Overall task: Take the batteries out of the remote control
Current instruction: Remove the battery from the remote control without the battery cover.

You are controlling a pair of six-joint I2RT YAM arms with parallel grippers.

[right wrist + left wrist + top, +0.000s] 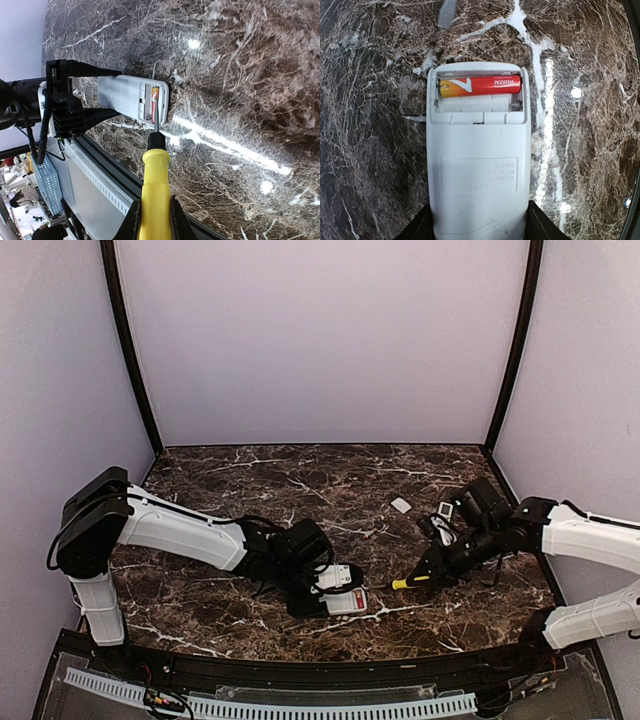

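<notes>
Yellow handle first: the screwdriver (pixel 155 185) is clenched in the right gripper (pixel 154 216), its thin shaft pointing away toward the remote (pixel 131 96). From the right wrist the shaft lines up over the open battery bay. In the left wrist view, though, a blurred grey shaft ends short of the remote's top end, so the tip seems to be just beside the bay and not touching the cell.

Next out, the left gripper (pixel 479 229) grasps the remote by its two long sides near the lower end and holds it flat on the dark marbled tabletop (pixel 365 150), with the back facing up. The back cover is off and the bay is exposed. One red battery (pixel 480 85) lies crosswise in the upper slot. The slot beside it is bare, with only its spring and contact showing.

Judging from this, the task looks about half done: the bay is open and one cell appears to be out, though I cannot find that cell anywhere. What is left is to pry out this last battery and lift it clear.

Farther back on the tabletop, near the right arm, lie two small white pieces (pixel 401 505), too small to identify.
</notes>
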